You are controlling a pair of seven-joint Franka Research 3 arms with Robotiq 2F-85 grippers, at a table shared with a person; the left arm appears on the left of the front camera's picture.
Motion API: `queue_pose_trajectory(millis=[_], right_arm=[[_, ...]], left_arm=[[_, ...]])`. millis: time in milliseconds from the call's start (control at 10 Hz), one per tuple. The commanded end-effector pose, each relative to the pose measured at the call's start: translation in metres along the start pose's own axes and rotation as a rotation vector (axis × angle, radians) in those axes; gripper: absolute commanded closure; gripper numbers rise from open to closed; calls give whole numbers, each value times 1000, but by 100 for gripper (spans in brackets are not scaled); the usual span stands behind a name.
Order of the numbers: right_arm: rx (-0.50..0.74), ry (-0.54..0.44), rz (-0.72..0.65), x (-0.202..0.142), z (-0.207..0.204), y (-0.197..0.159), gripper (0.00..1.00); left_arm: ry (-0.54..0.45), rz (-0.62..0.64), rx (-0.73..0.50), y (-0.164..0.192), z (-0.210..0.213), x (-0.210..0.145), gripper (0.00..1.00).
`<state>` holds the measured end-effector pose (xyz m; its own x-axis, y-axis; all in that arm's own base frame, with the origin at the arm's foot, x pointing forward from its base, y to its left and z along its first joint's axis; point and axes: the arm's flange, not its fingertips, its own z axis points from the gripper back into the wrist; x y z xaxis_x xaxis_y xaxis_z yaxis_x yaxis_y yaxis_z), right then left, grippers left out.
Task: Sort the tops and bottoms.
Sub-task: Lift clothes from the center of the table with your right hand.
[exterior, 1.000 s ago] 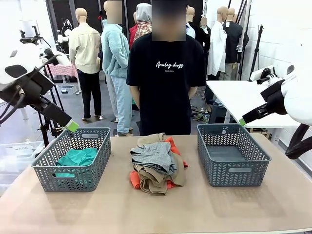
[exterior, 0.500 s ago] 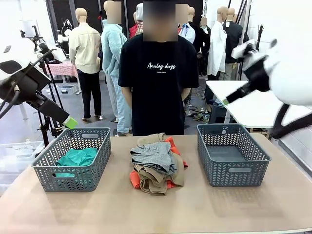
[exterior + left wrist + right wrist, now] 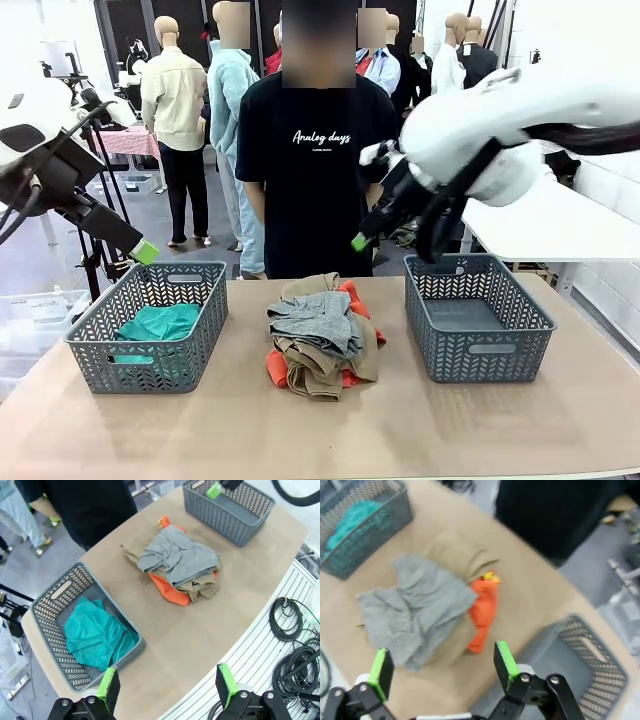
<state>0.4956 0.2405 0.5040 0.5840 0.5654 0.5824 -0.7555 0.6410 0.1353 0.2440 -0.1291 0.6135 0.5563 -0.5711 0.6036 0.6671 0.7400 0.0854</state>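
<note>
Right tool swung inward; wrist view shows it spread above grey garment.

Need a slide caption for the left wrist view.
Open left gripper looks down on teal garment in a basket, grey garment topping the pile.

This looks like a robotics lab or test workshop rather than a home. A left arm and a right arm, both white robot arms, reach in over the brown work table. Coiled black cables lie on a ridged white surface at the table's near edge. Beyond its far edge lies bare grey floor; to its right stands a plain white table, and to its left what may be a clear plastic crate.
</note>
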Motion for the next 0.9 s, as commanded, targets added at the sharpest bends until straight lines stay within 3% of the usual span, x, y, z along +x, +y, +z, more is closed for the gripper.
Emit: queue_pose_trajectory(millis=[0, 300, 800], right_arm=[[67, 101, 32, 17, -29, -12, 0], [144, 228, 17, 9, -95, -4, 0], [190, 340, -1, -10, -133, 14, 0]], left_arm=[[-5, 2, -11, 1, -1, -1, 0], [-5, 2, -11, 1, -1, -1, 0], [-5, 2, -11, 1, -1, -1, 0]])
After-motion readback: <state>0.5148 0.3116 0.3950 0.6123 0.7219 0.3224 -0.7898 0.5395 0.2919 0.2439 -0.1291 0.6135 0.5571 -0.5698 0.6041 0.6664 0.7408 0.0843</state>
